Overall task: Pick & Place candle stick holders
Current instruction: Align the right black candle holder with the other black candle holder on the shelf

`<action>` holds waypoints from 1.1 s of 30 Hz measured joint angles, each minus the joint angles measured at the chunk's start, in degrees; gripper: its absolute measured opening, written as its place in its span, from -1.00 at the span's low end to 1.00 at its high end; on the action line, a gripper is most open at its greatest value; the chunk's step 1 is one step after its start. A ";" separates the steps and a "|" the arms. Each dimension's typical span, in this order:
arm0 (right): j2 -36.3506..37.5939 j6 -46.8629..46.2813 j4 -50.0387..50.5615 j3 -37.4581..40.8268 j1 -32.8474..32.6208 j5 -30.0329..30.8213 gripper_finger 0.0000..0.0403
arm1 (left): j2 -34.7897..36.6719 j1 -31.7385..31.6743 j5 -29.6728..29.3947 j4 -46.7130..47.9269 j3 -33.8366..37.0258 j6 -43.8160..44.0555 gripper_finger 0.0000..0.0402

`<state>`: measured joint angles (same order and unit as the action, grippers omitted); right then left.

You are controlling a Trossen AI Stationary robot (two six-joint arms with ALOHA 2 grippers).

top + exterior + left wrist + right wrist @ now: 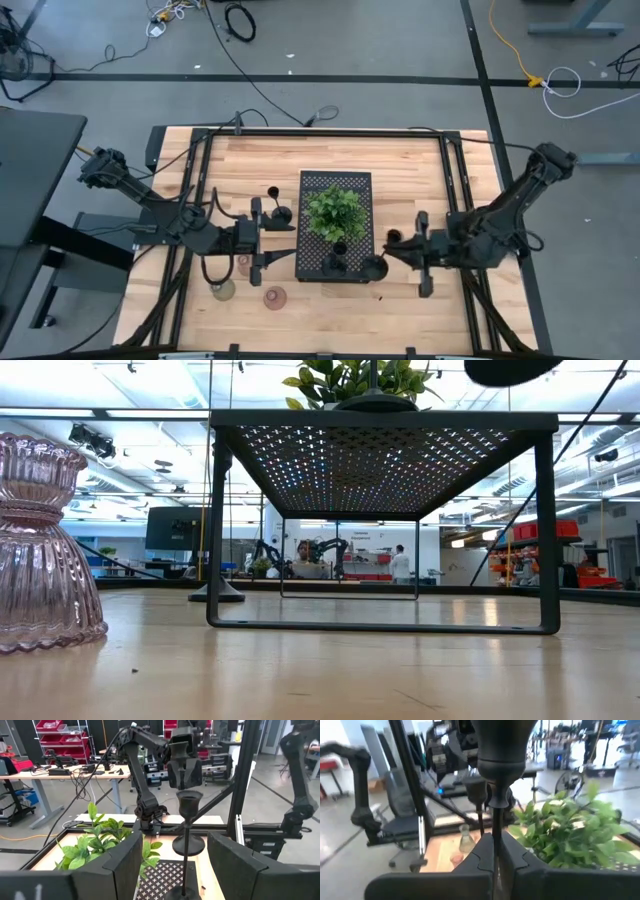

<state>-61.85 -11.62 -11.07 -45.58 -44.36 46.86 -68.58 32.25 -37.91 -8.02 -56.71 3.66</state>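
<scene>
My right gripper (pixel 392 246) is shut on a black candle stick holder (pixel 501 750), held upright just off the near right corner of the black perforated tray (pixel 352 182). Its round base (pixel 375 267) shows in the low view (pixel 510 369) above tray height. A second black holder (pixel 187 805) stands by its base on the tray's near edge (pixel 337 262). My left gripper (pixel 268 240) is open and empty at the tray's left side; in its wrist view the fingers (pixel 125 865) frame that holder from a distance. A pink-brown holder (pixel 45 550) stands on the table. My right gripper pinches the black holder's thin stem (pixel 495 827) between its two fingers, just below the cup. The fingers come level from the table's right side and lie across the stem. The holder stands upright in the hold and is lifted clear; the fingers hide its base in the wrist view.
A green leafy plant (pixel 335 212) stands on the tray. Another black holder (pixel 272 190) stands on the table left of the tray. A pink-brown one (pixel 275 297), a pale olive one (pixel 222 290) and a small one (pixel 243 263) stand near the front left.
</scene>
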 joint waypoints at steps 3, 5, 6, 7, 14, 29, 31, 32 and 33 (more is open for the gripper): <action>-3.04 -0.13 3.89 -4.19 2.28 -2.57 -1.00 | 0.00 0.00 0.00 1.14 0.00 0.00 0.12; -5.17 -0.05 6.91 -6.92 3.62 -4.00 -1.00 | 0.00 0.00 0.00 1.57 0.00 -0.71 0.12; -6.19 -0.04 8.30 -8.17 4.16 -4.43 -1.00 | 0.00 0.00 0.00 1.79 -0.01 -1.29 0.12; -7.08 -0.04 9.28 -9.12 4.58 -4.45 -1.00 | 0.00 0.02 0.00 2.07 0.00 -1.68 0.12; -10.72 0.04 10.75 -10.08 6.16 -4.13 -1.00 | 0.00 0.02 0.00 2.88 0.00 -1.77 0.12; -11.12 0.09 11.10 -10.08 4.16 0.85 -1.00 | 0.00 0.13 0.00 2.86 0.00 -1.81 0.12; -11.73 0.24 11.05 -10.08 3.24 2.73 -1.00 | 0.00 0.13 0.02 2.86 0.00 -1.81 0.12; -12.13 0.32 11.14 -10.08 2.75 3.47 -1.00 | 0.00 0.13 0.02 2.83 0.00 -1.80 0.12; -12.59 0.32 10.95 -10.08 2.44 4.16 -1.00 | 0.00 0.13 0.02 2.83 0.00 -1.76 0.12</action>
<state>-74.44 -11.30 -0.12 -55.66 -41.92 51.02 -68.58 32.38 -37.89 -5.19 -56.71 1.90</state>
